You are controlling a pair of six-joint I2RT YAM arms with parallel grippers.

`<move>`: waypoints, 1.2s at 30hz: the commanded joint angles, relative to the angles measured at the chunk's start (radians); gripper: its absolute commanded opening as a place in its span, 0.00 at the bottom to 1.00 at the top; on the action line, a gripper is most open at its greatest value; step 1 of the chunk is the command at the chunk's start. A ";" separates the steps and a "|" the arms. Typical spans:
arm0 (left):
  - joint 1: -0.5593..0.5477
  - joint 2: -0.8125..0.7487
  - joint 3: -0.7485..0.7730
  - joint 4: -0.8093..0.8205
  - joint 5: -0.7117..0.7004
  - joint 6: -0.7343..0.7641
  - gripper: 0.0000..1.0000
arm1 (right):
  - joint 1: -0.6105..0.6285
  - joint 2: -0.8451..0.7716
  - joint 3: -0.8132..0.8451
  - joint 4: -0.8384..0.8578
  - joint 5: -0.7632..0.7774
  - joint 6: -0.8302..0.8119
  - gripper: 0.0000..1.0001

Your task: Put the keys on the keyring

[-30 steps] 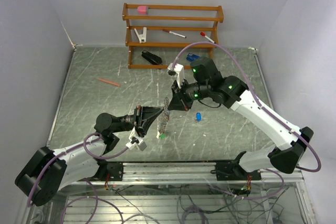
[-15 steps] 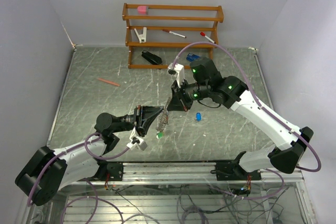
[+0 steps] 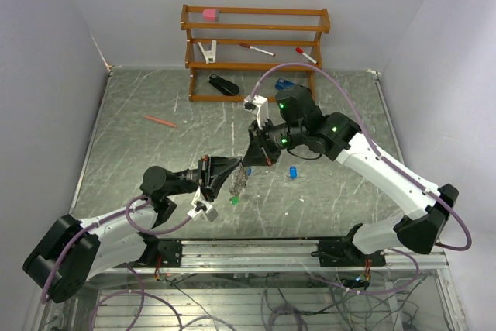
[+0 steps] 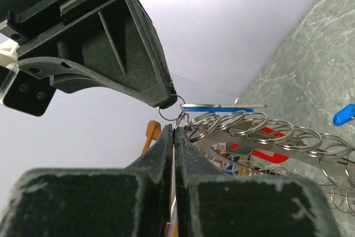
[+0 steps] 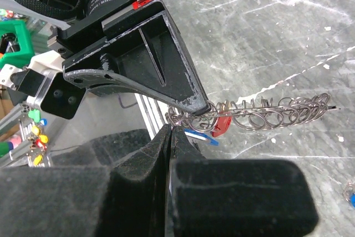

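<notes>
My left gripper (image 3: 234, 170) is shut on the edge of the keyring (image 3: 242, 181), a thin ring fringed with small silvery rings and coloured tags, and holds it above the table. In the left wrist view my jaws (image 4: 175, 130) pinch its wire, and the ring bundle (image 4: 266, 132) fans to the right. My right gripper (image 3: 250, 158) is shut on a thin wire ring, its tips meeting the left gripper's tips at the keyring (image 5: 266, 114). A blue key shows edge-on in the left wrist view (image 4: 222, 107). Another blue key (image 3: 293, 171) lies on the table to the right.
A wooden rack (image 3: 256, 56) stands at the back with a pink block, a white clip and markers. A black stapler (image 3: 224, 84) and a blue object (image 3: 284, 84) lie by its foot. An orange pen (image 3: 160, 121) lies at the left.
My right gripper has moved slightly left, close to the left gripper's tips. The keyring in the left gripper has tilted slightly; the left arm has barely moved.
</notes>
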 commanded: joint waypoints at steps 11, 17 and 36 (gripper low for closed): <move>-0.009 0.019 0.049 0.138 -0.065 -0.093 0.07 | 0.011 0.022 0.029 -0.003 -0.041 0.054 0.10; -0.013 0.028 0.043 0.173 -0.089 -0.126 0.07 | 0.010 0.027 0.040 0.004 -0.057 0.068 0.15; -0.024 0.042 0.039 0.246 -0.137 -0.208 0.07 | -0.022 -0.037 0.131 -0.086 0.219 -0.025 0.25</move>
